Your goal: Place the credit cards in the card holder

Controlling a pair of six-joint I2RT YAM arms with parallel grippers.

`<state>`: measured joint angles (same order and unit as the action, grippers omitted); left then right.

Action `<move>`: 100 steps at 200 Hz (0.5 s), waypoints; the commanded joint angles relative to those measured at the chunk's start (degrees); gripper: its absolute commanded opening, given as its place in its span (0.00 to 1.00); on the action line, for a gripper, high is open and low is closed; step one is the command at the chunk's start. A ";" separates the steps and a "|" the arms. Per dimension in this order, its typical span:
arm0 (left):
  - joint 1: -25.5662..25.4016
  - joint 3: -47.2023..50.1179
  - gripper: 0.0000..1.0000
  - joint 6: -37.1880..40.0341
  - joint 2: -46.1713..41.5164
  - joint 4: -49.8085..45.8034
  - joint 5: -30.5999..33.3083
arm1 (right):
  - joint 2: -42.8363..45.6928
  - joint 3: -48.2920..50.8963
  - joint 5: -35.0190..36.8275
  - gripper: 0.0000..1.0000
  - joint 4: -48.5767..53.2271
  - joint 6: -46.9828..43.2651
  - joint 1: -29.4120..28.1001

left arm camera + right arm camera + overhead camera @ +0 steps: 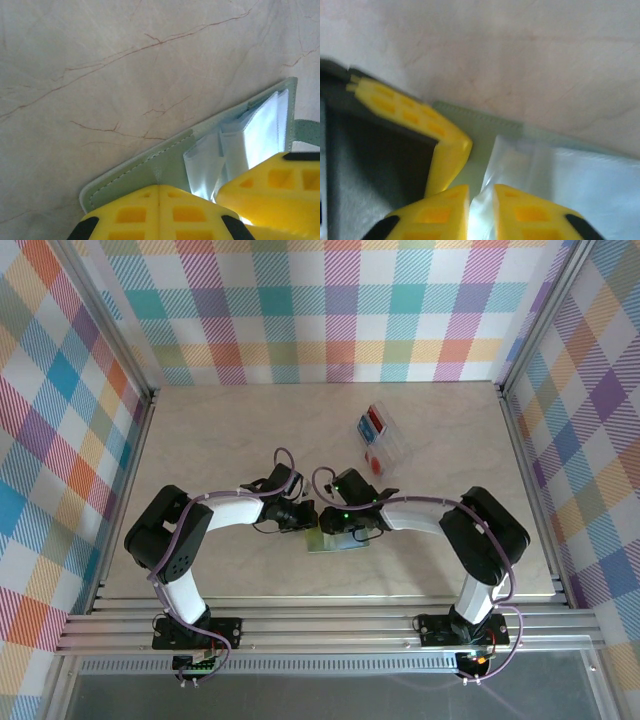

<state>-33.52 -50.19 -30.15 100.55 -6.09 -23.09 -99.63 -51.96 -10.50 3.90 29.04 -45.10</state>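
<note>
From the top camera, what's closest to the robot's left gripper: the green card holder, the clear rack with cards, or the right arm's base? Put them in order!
Starting from the left gripper:
1. card holder, right at its fingertips.
2. clear rack, farther back and to the right.
3. right arm's base, at the near edge, far right.

Top view: card holder (338, 542), by the near edge of the table (220, 440), partly covered by left gripper (308, 522) and right gripper (335, 520). Left wrist: holder's lower part behind yellow fingers (130, 215), right end cropped. Right wrist: blurred throughout.
</note>
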 commanded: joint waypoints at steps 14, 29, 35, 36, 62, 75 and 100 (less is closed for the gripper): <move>0.03 1.06 0.00 -0.05 4.81 -2.35 4.99 | 2.36 4.02 -5.20 0.33 -1.08 1.85 -0.61; 0.12 0.98 0.00 -0.08 4.83 -2.26 4.99 | 3.72 5.36 -4.39 0.40 -0.67 2.15 -0.84; 0.12 1.05 0.00 -0.21 5.00 -2.26 4.92 | 4.37 5.90 -4.05 0.43 -0.43 2.20 -1.02; 0.12 1.06 0.00 -0.23 5.00 -2.26 4.87 | 4.45 5.99 -3.98 0.43 -0.36 2.22 -1.07; 0.12 0.95 0.00 -0.43 5.27 -2.09 4.75 | 6.83 6.92 -0.94 0.50 1.81 1.99 -2.94; 0.21 1.02 0.00 -0.43 5.32 -2.01 4.64 | 7.25 7.09 -0.95 0.51 2.03 2.11 -3.62; 0.45 1.20 0.00 -0.74 5.31 -1.48 3.78 | 8.12 7.84 -0.85 0.53 1.78 2.33 -4.99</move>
<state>-33.45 -50.41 -30.39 100.92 -6.15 -24.01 -93.14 -45.65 -11.57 3.77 30.87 -48.82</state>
